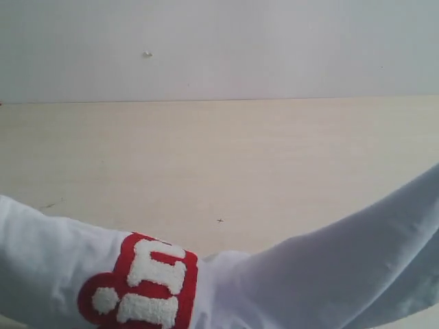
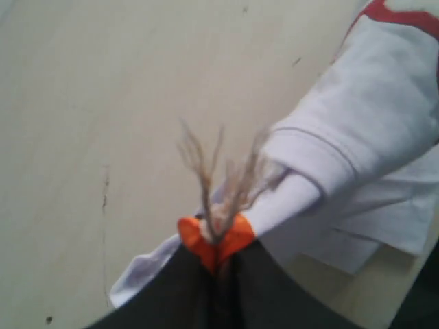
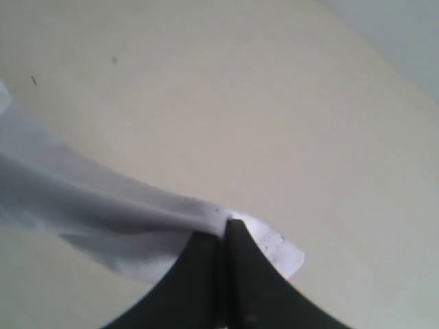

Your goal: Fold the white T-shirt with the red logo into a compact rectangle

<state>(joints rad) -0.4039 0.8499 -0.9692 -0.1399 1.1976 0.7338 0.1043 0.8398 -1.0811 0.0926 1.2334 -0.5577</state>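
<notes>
Item: large white cotton T-shirt (image 1: 329, 274), bunched into a sagging band slung above the pale wooden table (image 1: 226, 157). It is high at both ends and lowest in the middle.
Marking: red logo patch with fuzzy white letters (image 1: 147, 284), turned on its side and curling round a bulge of cloth over the table's near edge.
Left hold: the orange-tipped left gripper (image 2: 216, 245) is above the table, jaws pressed together on a pinch of the fabric. A tuft of frayed threads (image 2: 206, 164) sticks out beside them.
Right hold: the black right gripper (image 3: 225, 229) is above the table, jaws closed on a thin edge, with cloth stretching away taut.
Done, as judged: the garment is held at two points and hangs above the table.
Left, as judged: spreading flat and every fold; no rectangle begun.
Undetermined: which hem or sleeve each hold has.
</notes>
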